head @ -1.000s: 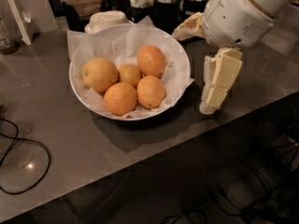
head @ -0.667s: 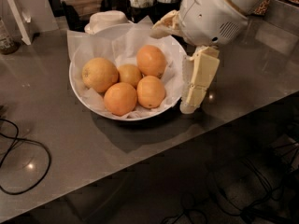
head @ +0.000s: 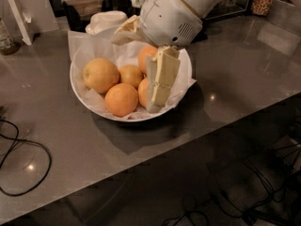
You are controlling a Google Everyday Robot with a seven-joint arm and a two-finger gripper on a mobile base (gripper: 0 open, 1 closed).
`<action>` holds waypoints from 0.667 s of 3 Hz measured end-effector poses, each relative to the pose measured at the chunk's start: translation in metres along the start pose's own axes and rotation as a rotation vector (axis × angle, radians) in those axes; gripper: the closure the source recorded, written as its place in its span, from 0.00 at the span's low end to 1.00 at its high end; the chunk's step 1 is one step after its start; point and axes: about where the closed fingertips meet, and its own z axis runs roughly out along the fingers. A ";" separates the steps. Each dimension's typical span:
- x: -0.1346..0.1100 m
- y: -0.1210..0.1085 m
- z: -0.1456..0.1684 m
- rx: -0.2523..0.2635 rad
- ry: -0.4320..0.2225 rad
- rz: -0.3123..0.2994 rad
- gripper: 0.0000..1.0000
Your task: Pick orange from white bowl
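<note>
The white bowl (head: pixel 81 94), lined with crinkled white paper, stands on the grey counter and holds several oranges. The orange (head: pixel 100 74), the largest and palest, lies at the bowl's left side. Smaller deeper-orange oranges lie at the front (head: pixel 121 99), the middle (head: pixel 130 74) and the back right (head: pixel 146 56). One more (head: pixel 143 92) is partly hidden behind the gripper. My gripper (head: pixel 154 105) hangs down from the white arm over the right part of the bowl, its tip low by the right-hand oranges. It is about one orange's width to the right of the pale orange.
A small white lidded dish (head: pixel 106 20) sits just behind the bowl. A black cable (head: pixel 21 166) loops on the counter at the left. A bottle (head: pixel 4 36) and a white stand (head: pixel 19 17) are at the back left. The counter's edge (head: pixel 197 138) runs diagonally at the front right.
The arm and gripper have moved left, from beside the bowl's right rim to over the bowl's right part, now covering parts of two oranges. The oranges have not moved.
</note>
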 end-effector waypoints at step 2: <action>-0.050 -0.020 0.035 -0.149 -0.219 -0.080 0.00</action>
